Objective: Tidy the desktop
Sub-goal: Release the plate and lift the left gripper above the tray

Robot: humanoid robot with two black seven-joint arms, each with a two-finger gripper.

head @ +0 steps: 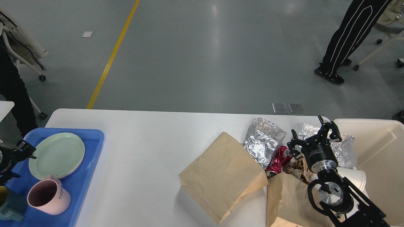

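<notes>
Right gripper (pixel 314 134) hovers, fingers spread apart, over crumpled foil (pixel 342 148) near the cream bin (pixel 383 148). Left gripper (pixel 23 148) sits over the blue tray (pixel 91 157); its fingers are open. White desktop (pixel 142 151) spans the foreground.

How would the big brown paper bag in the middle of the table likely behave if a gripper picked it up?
The paper bag would probably flop and bend, since it is creased. It looks empty, so likely light. Standing up off the table, its edge may be easy to pinch.

White matte desktop (pixel 142 151), rounded far corners, lying flat across the lower frame, gray floor beyond it
</notes>
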